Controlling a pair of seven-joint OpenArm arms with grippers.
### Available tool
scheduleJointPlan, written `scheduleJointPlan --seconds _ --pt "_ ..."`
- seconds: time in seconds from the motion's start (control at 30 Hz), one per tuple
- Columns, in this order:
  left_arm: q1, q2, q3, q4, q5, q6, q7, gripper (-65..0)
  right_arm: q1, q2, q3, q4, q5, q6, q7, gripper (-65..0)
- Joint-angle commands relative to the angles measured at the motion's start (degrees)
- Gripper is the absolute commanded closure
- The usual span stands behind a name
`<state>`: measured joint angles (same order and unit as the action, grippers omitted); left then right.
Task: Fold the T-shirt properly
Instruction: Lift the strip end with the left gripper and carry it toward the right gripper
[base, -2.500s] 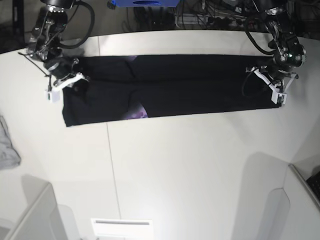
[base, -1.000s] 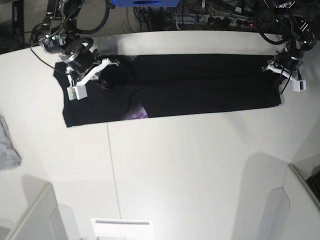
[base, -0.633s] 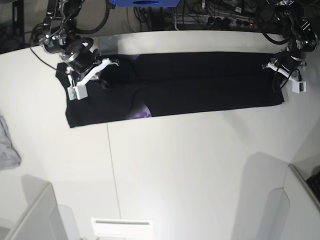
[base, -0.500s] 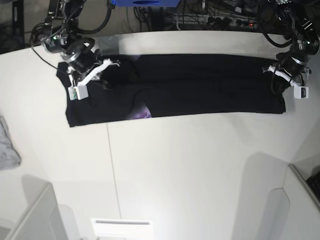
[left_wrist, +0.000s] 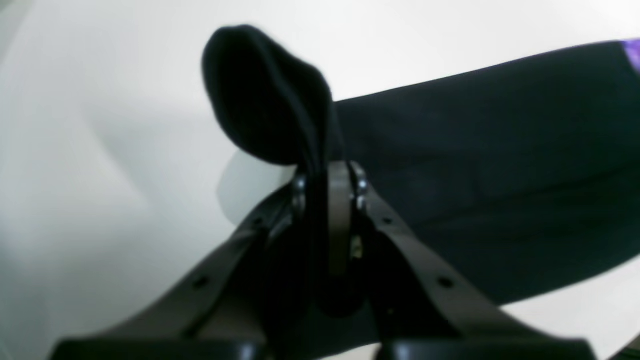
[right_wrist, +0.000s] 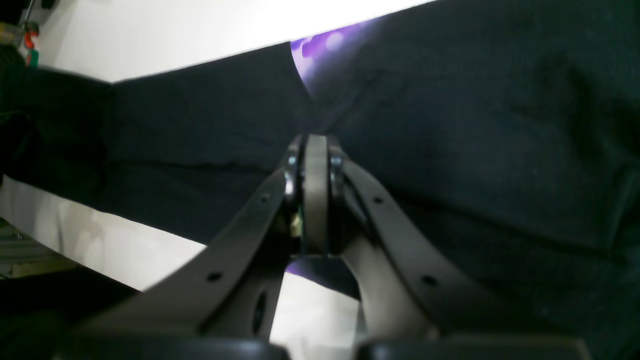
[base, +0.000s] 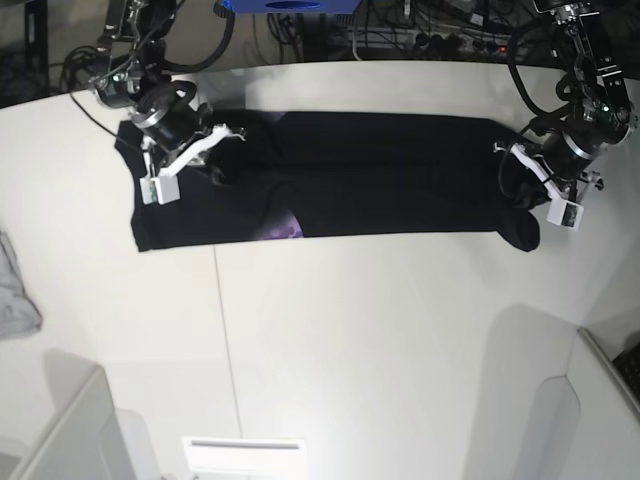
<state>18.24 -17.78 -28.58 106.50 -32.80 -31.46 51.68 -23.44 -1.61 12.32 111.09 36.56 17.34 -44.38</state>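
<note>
The black T-shirt (base: 380, 175) lies as a long folded strip across the far part of the white table (base: 380, 340). A bit of purple print (base: 287, 228) shows at its front edge. My left gripper (base: 517, 188), on the base view's right, is shut on the T-shirt's right end, which is raised and hangs in a bunch (base: 521, 232). In the left wrist view the gripper (left_wrist: 327, 175) pinches a black fold (left_wrist: 270, 95). My right gripper (base: 220, 165) is shut and empty above the T-shirt near its left end. In the right wrist view it (right_wrist: 307, 150) is above black cloth below the purple print (right_wrist: 320, 47).
A small grey cloth (base: 15, 295) lies at the table's left edge. Cables and a blue object (base: 285, 5) are behind the table's back edge. A white box (base: 65, 430) stands at the front left and a white panel (base: 600, 400) at the front right.
My left gripper has lifted the T-shirt's right end and carried it left and toward the front, so that end now hangs bunched. My right gripper has moved up and right above the left end.
</note>
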Motion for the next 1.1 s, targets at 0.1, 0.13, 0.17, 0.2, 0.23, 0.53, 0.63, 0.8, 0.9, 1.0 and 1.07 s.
scheduleJointPlan --seconds 0.1,0.13,0.17,0.2,0.23,0.53,0.63,0.8,0.9,1.0,1.07 --pt "2.64 0.15 2.69 3.70 -0.57 2.06 -0.74 0.0 -0.34 0.60 0.12 0.87 0.94 0.37 1.08 0.0" --pt "3.25 0.68 3.39 4.23 -0.65 3.11 -0.82 0.0 -0.43 0.60 0.12 0.87 0.94 0.37 1.08 0.0" --pt "3.78 1.12 4.09 4.67 -0.74 3.55 -0.82 0.0 -0.51 0.68 0.12 0.87 0.94 0.37 1.08 0.0" --pt "3.96 1.47 4.97 4.84 -0.74 3.64 -0.82 0.0 -0.51 0.68 0.12 0.78 0.94 0.37 1.08 0.0" --pt "4.05 1.91 5.59 4.93 -0.74 3.73 -0.82 0.0 -0.60 0.68 0.12 0.78 0.94 0.37 1.00 0.0" --pt "5.01 5.78 9.81 4.84 -0.57 3.81 -0.82 0.0 0.28 0.77 0.21 0.78 0.85 0.37 -2.96 0.0" --pt "5.01 6.40 11.65 4.75 -0.57 3.90 -0.82 0.0 0.19 1.47 0.21 0.78 0.85 0.37 -2.96 0.0" --pt "4.57 6.40 15.17 4.75 -0.92 6.89 -0.82 0.0 -0.07 1.74 0.21 0.78 0.85 0.37 -2.96 0.0" --pt "3.34 6.66 17.54 4.49 -1.01 7.24 -0.82 0.0 -0.16 1.74 0.21 0.78 0.85 0.37 -2.96 0.0" --pt "2.64 8.68 18.16 4.40 -0.83 7.24 -0.82 0.0 -0.16 1.74 0.21 0.78 0.85 0.37 -2.96 0.0" --pt "2.29 9.65 18.25 4.40 -0.83 7.33 -0.74 0.0 -0.16 1.74 0.21 0.78 0.85 0.37 -2.96 0.0"
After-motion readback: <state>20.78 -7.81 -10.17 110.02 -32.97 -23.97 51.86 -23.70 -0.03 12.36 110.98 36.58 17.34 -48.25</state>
